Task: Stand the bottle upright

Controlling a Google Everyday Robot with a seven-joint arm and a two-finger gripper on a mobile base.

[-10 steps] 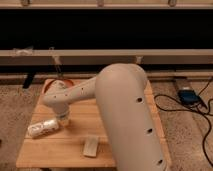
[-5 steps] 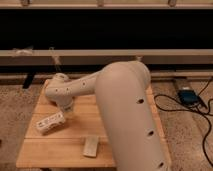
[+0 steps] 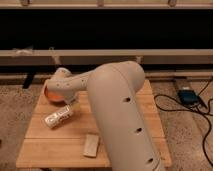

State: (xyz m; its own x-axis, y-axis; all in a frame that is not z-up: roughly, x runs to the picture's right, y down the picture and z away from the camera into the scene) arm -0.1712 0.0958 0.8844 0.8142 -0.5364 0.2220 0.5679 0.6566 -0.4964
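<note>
The white bottle [image 3: 58, 118] is held tilted over the wooden table [image 3: 45, 150], left of centre, with one end tipped up toward the arm. My gripper [image 3: 70, 105] is right at the bottle's upper right end, mostly hidden under my large white arm [image 3: 120, 110]. It grips the bottle.
An orange bowl [image 3: 51, 93] stands at the table's back left, partly behind my arm. A flat beige block [image 3: 91, 145] lies near the front edge. Black cables and a blue box [image 3: 186, 96] lie on the floor to the right. A dark wall with rails runs behind the table.
The bottle has shifted a little right and toward the back, and its far end has lifted. My arm's wrist has moved back toward the orange bowl.
</note>
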